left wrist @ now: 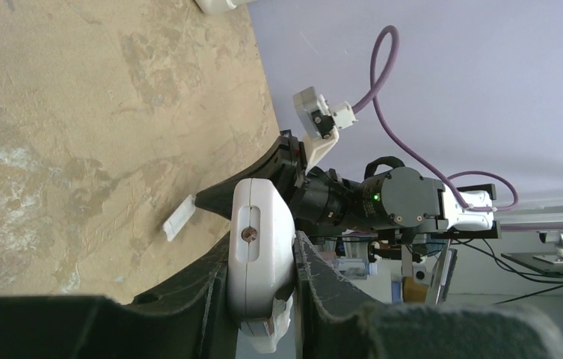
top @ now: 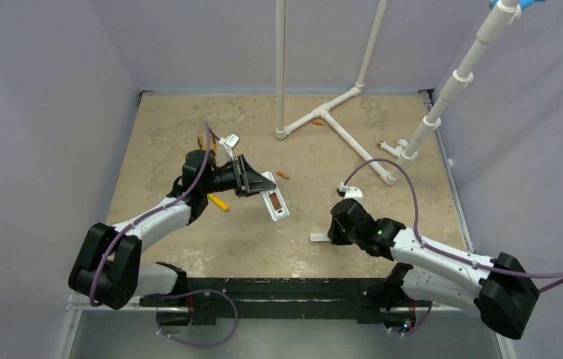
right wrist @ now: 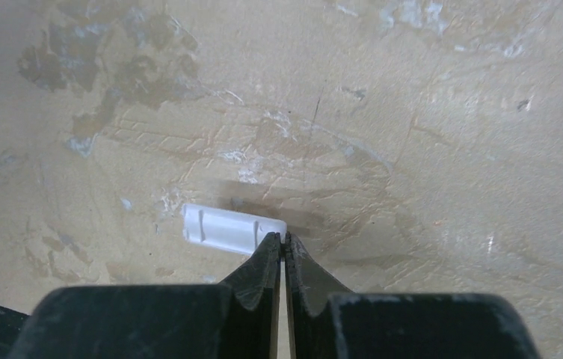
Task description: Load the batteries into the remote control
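My left gripper is shut on one end of the white remote control and holds it tilted above the table, with the back recess facing up. An orange-copper battery lies in the recess. In the left wrist view the remote's end is clamped between the fingers. A loose battery lies on the table beside the remote, and another by the pipe frame. My right gripper is shut, its tips touching the end of the whitish cover plate, which is held just above the table.
Yellow-handled pliers lie under my left arm. A white PVC pipe frame stands at the back centre and right. The cover plate also shows in the top view and in the left wrist view. Grey walls enclose the table.
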